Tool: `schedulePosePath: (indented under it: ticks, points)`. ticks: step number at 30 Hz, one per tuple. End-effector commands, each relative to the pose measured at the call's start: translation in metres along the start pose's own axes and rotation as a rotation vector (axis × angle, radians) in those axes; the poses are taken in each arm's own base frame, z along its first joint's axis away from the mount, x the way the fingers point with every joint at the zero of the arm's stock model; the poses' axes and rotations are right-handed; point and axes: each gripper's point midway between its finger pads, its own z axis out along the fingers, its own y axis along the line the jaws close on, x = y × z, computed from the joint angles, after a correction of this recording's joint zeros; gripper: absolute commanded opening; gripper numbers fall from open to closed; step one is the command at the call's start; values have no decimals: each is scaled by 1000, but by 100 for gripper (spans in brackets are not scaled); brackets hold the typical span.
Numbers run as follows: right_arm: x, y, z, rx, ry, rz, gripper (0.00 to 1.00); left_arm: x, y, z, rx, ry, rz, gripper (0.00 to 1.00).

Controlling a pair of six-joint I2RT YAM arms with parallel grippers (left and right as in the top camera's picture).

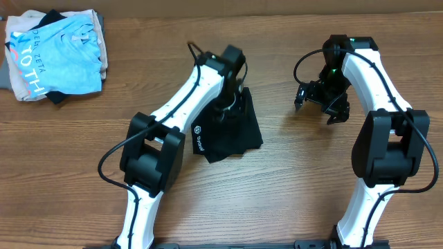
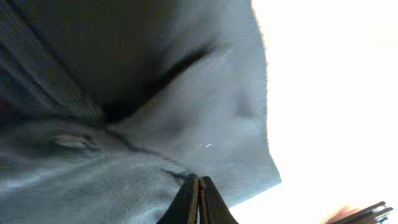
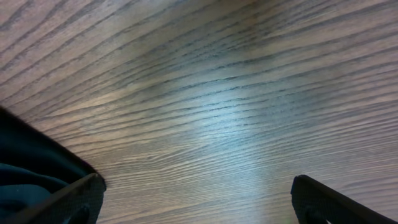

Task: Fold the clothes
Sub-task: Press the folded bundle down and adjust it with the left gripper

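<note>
The black T-shirt [image 1: 239,135] lies folded into a small bundle near the middle of the bench [image 1: 291,187], its white logo [image 1: 199,139] facing up by the near-left corner. The left gripper [image 1: 227,111] moves above the shirt's far part with its fingers [image 2: 189,202] pressed together, tips over a crease in the cloth; whether fabric is caught between them cannot be told. The right gripper [image 1: 318,105] hangs over bare wood just right of the shirt, its fingers [image 3: 68,199] spread wide and holding nothing.

black T-shirt [image 1: 242,136] bunched, left end effector [image 1: 225,114] above it, right end effector [image 1: 315,112] apart
</note>
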Motion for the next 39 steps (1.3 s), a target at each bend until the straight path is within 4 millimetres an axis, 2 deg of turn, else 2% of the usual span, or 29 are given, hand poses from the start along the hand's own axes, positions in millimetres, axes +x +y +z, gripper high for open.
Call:
schedulePosePath:
  ticks: [1,4,8,14,22,26,29,35,39]
  points:
    - [-2,6,-16,-26,-46,-11,100,-28,5,-33,-36,-128,36,8]
    - [-2,6,-16,-25,-46,-11,100,-46,20,-42,-69,-191,4,11]
    - [-4,7,-16,-28,-53,-12,100,-68,51,-48,-114,-265,-100,10]
    - [-7,8,-16,-34,-66,-14,100,-85,66,-35,-94,-284,-129,11]
    - [-7,8,-16,-34,-66,-14,100,-87,45,-6,-1,-234,-96,12]
    - [-7,8,-16,-34,-67,-14,100,-84,42,14,-7,-203,-114,11]
    - [-8,8,-16,-35,-68,-14,100,-89,37,23,3,-211,-98,10]
    - [-7,8,-16,-34,-67,-14,100,-106,23,18,48,-284,-59,9]
    - [-7,8,-16,-34,-67,-14,100,-104,8,12,106,-267,18,9]
